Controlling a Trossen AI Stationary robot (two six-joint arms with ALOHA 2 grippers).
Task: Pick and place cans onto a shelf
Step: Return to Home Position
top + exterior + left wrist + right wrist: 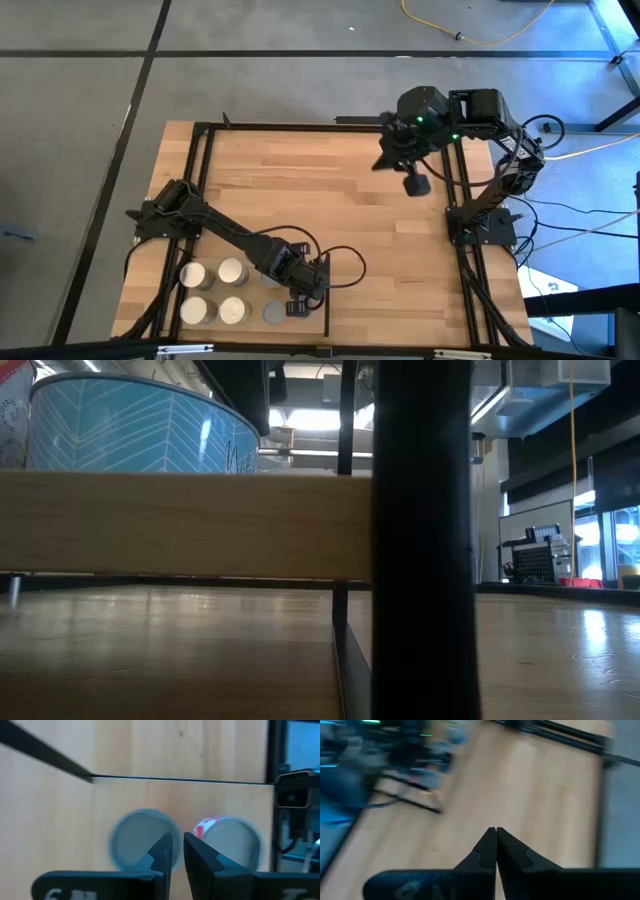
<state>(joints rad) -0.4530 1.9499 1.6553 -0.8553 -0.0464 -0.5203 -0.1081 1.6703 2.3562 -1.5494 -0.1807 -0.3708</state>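
Low view is mostly getting blocked. A black post (420, 540) is filling the middle and a wood plank (180, 525) is running across in front. Only the upper part of a blue can (130, 425) w/ a chevron label is showing above the plank; its base is cut off. R wrist view is smearing, so nothing past the fingers is reading clearly.

In the high view the shelf (312, 322) is sitting at the table's (350, 170) corner on the L arm's side, at the edge away from the R arm. The L arm is crossing over the shelf and hiding part of it. Six cans (232, 271) are showing on it. Four pale tops are standing in a square block by the shelf's outer edge. A grey can (273, 313) is standing just beside them, toward the black divider (327, 305). Another grey can is sitting partly under the arm.

L gripper (303, 298) is hovering over the shelf near the divider. In its wrist view the jaws are nearly together w/ a thin gap, gripping nothing. The fingers are partly covering two tops below, a grey one and a red-label can (235, 840).

R gripper (415, 182) is hanging by the far corner on its own side, well apart from the shelf. Its jaws are touching and empty.
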